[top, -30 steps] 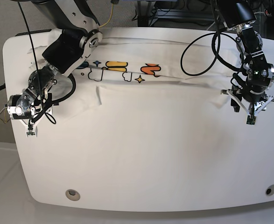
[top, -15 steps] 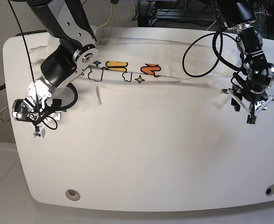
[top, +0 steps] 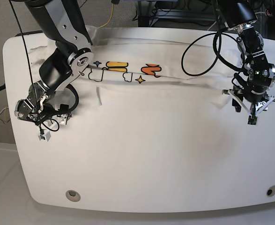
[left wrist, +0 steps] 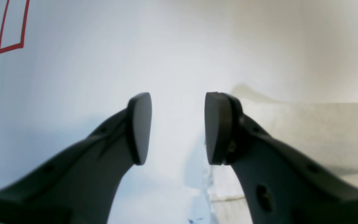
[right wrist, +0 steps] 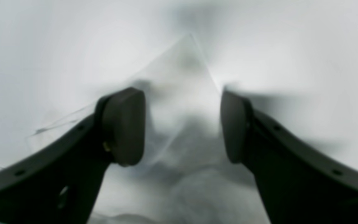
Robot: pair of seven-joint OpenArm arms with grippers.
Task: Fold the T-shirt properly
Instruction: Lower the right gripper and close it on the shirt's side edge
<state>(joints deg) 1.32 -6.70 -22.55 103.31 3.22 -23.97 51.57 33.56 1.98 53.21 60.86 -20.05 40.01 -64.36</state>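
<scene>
Table (top: 142,192) edge lies bare nearest the camera; beyond the bare middle the T-shirt (top: 165,136) lies in a strip, its printed band folded over along the far side. The right gripper (top: 42,136) hangs over the shirt's side edge, jaws apart and empty. The left gripper (top: 252,119) hovers at the opposite side edge, jaws parted, nothing between them. The cloth looks light, soft and limp, likely to sag and crease, so a pinch at each corner or hem seems best.
</scene>
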